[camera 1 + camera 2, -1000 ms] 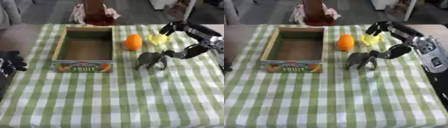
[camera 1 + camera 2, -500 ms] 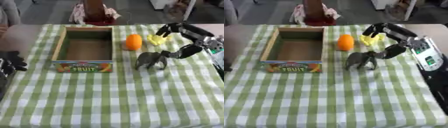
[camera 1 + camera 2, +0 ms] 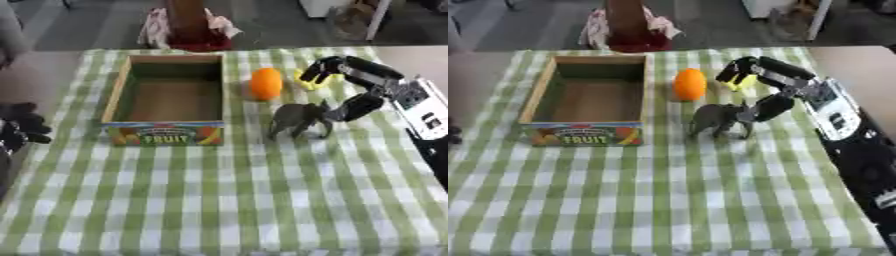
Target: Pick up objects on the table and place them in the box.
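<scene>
While the toy elephant stands upright on the checked cloth, the right hand arches over its head end, thumb low against the animal's head and the other fingers curled out ahead above a small yellow thing. Whether the thumb actually touches the elephant I cannot tell; nothing is clamped yet, and the hand is spread apart rather than closed on anything. The yellow thing sits just under the fingertips, partly hidden by them, so its shape stays unclear. Beyond the fingertips, away from the wrist, an orange rests near the elephant's rear, apart from the hand. Further out on that same side sits the box, well apart from the hand and with nothing visible inside it.

My reading is that the task is at its start: the reach for a first object, either the elephant or the yellow piece. The next move calls for closing the fingers round one of them without knocking the elephant over or nudging the orange into a roll, then lifting and carrying it across the orange to the box.

On the box's near wall the word "FRUIT" can be read among printed fruit pictures. Far off at the opposite edge, the left hand rests idle, its fingers loosely curled, holding nothing.
</scene>
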Controlling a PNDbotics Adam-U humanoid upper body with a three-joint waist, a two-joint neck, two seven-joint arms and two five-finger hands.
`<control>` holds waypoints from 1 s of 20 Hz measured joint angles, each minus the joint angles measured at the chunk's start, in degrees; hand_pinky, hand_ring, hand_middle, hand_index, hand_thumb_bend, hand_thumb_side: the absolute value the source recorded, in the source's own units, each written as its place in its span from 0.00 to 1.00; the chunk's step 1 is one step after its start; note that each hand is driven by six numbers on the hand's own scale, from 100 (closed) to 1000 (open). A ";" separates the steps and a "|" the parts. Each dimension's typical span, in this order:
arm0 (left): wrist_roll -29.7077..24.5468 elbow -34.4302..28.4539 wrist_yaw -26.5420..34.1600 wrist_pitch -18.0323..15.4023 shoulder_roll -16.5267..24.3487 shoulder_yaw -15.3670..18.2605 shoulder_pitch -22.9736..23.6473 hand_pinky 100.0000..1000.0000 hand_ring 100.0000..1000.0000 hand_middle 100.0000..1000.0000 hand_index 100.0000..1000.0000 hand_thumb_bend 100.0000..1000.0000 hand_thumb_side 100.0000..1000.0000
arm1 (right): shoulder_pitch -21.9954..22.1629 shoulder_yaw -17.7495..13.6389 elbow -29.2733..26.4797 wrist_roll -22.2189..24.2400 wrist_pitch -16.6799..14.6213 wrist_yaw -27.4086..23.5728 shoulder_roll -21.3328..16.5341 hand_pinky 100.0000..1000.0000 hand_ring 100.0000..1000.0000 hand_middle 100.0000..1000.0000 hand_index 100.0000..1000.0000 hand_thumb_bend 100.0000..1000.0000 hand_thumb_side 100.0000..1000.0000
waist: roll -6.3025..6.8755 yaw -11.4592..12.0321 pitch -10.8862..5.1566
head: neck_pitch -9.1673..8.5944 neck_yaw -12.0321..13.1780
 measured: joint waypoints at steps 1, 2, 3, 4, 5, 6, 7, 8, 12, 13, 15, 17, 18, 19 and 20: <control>-0.02 0.00 0.00 0.01 0.00 0.00 0.00 0.52 0.54 0.51 0.71 0.00 0.83 | -0.18 0.15 0.54 -0.14 -0.14 0.62 0.20 0.69 0.75 0.71 0.81 0.31 0.25 | 0.00 0.00 0.00 | 0.00 -0.01; -0.03 0.00 0.00 0.03 0.00 0.00 0.00 0.52 0.54 0.51 0.71 0.00 0.83 | -0.33 0.17 1.05 -0.26 -0.26 1.14 0.46 0.69 0.75 0.71 0.81 0.31 0.25 | 0.01 0.01 0.03 | 0.00 -0.03; -0.04 0.00 0.00 0.03 0.00 0.00 0.00 0.52 0.54 0.51 0.71 0.00 0.83 | -0.42 0.24 1.54 -0.40 -0.40 1.65 0.64 0.69 0.75 0.71 0.81 0.31 0.25 | 0.01 0.03 0.04 | 0.00 -0.04; -0.04 0.00 0.00 0.04 0.00 -0.01 0.00 0.52 0.54 0.51 0.71 0.00 0.83 | -0.56 0.40 1.99 -0.54 -0.54 2.12 0.81 0.69 0.75 0.71 0.81 0.31 0.25 | 0.02 0.03 0.05 | 0.00 -0.05; -0.05 0.00 0.00 0.04 0.00 -0.01 0.00 0.52 0.54 0.51 0.71 0.00 0.83 | -0.72 0.53 2.40 -0.69 -0.69 2.57 1.02 0.69 0.75 0.71 0.81 0.31 0.25 | 0.03 0.03 0.05 | 0.00 -0.08; -0.05 0.00 0.00 0.04 0.00 -0.01 0.00 0.52 0.54 0.51 0.71 0.00 0.83 | -0.80 0.60 2.76 -0.84 -0.85 3.00 1.13 0.69 0.75 0.71 0.80 0.32 0.26 | 0.03 0.05 0.05 | 0.00 -0.11; -0.05 0.00 0.00 0.04 0.00 -0.01 0.00 0.52 0.54 0.51 0.71 0.00 0.83 | -0.80 0.74 3.13 -0.99 -1.00 3.54 1.24 0.69 0.75 0.71 0.80 0.32 0.26 | 0.03 0.06 0.05 | 0.00 -0.16; -0.05 0.00 0.00 0.04 0.00 -0.01 0.00 0.52 0.54 0.51 0.71 0.00 0.83 | -0.81 0.87 3.47 -1.14 -1.14 4.04 1.41 0.69 0.75 0.71 0.80 0.32 0.27 | 0.03 0.06 0.05 | 0.00 -0.18; -0.06 0.00 0.00 0.05 0.00 -0.01 0.00 0.52 0.54 0.51 0.71 0.00 0.83 | -1.02 1.21 4.61 -1.59 -1.59 5.58 1.72 0.69 0.74 0.71 0.80 0.33 0.29 | 0.01 0.06 0.06 | 0.00 -0.24; -0.06 0.00 0.00 0.05 0.00 -0.01 0.00 0.52 0.54 0.51 0.71 0.00 0.83 | -1.05 1.23 4.87 -1.68 -1.69 5.86 1.89 0.69 0.74 0.71 0.80 0.33 0.29 | 0.01 0.06 0.06 | 0.00 -0.25; -0.06 0.00 0.00 0.05 0.00 -0.01 0.00 0.52 0.54 0.51 0.71 0.00 0.83 | -1.07 1.35 5.23 -1.83 -1.84 6.44 2.10 0.69 0.74 0.71 0.80 0.33 0.29 | 0.01 0.07 0.06 | 0.00 -0.29; -0.06 0.00 0.00 0.05 0.00 -0.01 0.00 0.52 0.54 0.51 0.71 0.00 0.83 | -1.09 1.54 5.53 -2.00 -2.00 7.11 2.21 0.69 0.74 0.70 0.79 0.33 0.29 | 0.01 0.07 0.07 | 0.00 -0.38; -0.06 0.00 0.00 0.05 0.00 -0.01 0.00 0.52 0.54 0.51 0.71 0.00 0.83 | -1.09 1.56 5.63 -2.09 -2.10 7.44 2.36 0.69 0.74 0.70 0.79 0.32 0.29 | 0.01 0.07 0.07 | 0.00 -0.41; -0.06 0.00 0.00 0.05 0.00 -0.01 0.00 0.52 0.54 0.51 0.71 0.00 0.83 | -1.13 1.58 5.68 -2.19 -2.20 7.74 2.51 0.69 0.73 0.70 0.79 0.32 0.29 | 0.01 0.07 0.07 | 0.00 -0.43; -0.07 0.00 0.00 0.05 0.00 -0.01 0.00 0.52 0.54 0.51 0.71 0.00 0.83 | -1.23 1.59 5.83 -2.27 -2.28 7.93 2.54 0.69 0.73 0.69 0.78 0.32 0.29 | 0.01 0.07 0.07 | 0.00 -0.43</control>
